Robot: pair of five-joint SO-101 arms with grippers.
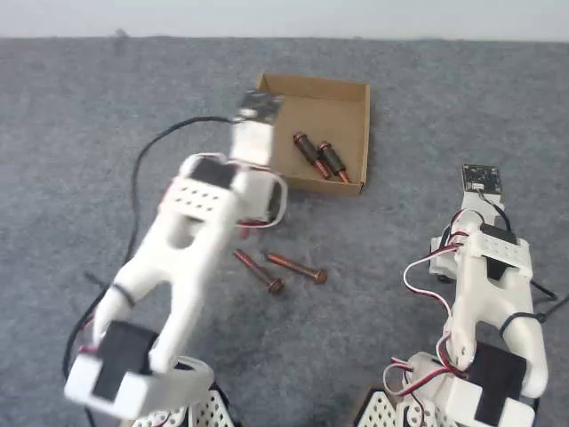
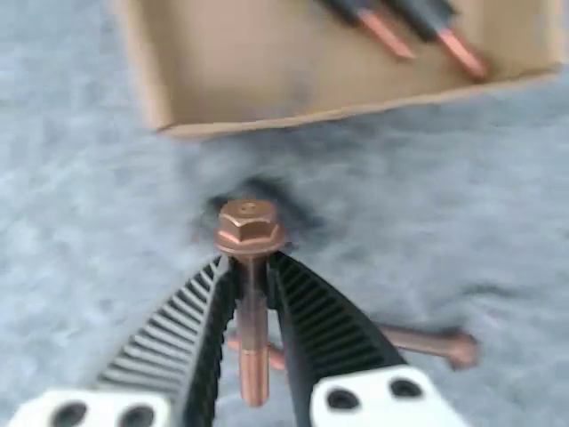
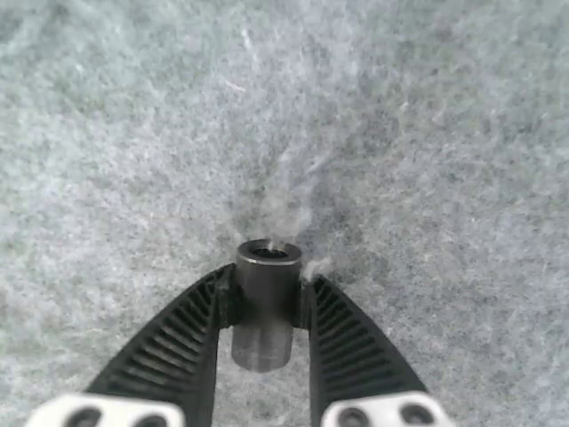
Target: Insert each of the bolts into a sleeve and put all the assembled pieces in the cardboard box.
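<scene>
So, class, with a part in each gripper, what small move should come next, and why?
Probably swing the left gripper toward the right gripper and line the parts up. The left is shut on a bolt, the right on a sleeve with its bore open. In the high view the left arm and right arm stand well apart, so insertion cannot start yet.

no readable text, labels or numbers anywhere

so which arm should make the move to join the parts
Probably left: the left claw grips the bolt out by the box; the right claw holds the sleeve, bore facing out, a ready target.
</scene>
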